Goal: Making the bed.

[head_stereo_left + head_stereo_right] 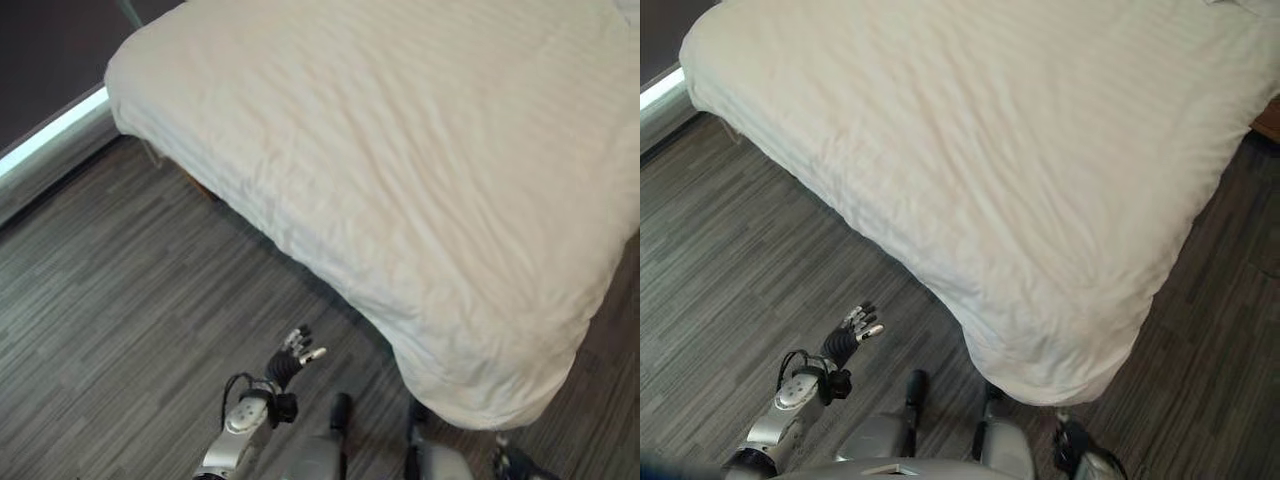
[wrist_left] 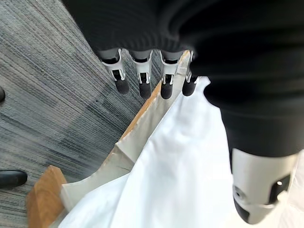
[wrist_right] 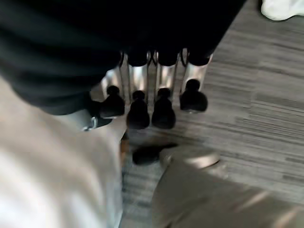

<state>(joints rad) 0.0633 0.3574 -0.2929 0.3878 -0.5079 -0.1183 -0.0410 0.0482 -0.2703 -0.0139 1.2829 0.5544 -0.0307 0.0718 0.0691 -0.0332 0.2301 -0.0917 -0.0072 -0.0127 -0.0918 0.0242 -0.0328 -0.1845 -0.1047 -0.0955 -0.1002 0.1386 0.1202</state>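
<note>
Grey wood-grain plank flooring (image 1: pixel 120 300) lies nearest you, and over it your left hand (image 1: pixel 293 352) hangs low with its fingers loosely spread, empty and clear of the bedding. In the left wrist view that same hand's silver, dark-tipped fingers (image 2: pixel 144 80) point out fairly straight above the floor, past them a light wooden bed frame edge (image 2: pixel 42 197) with white sheet fabric (image 2: pixel 180 171) draped over it. Your right hand (image 3: pixel 156 102) shows in its own wrist view with its fingers lined up side by side over the floor, closed, gripping the edge of the bedding. Beyond the hands, the cream-white, faintly striped quilted duvet (image 1: pixel 1000 170) covers the bed, lightly wrinkled, its near corner (image 1: pixel 1060 370) hanging rounded toward the floor.
</note>
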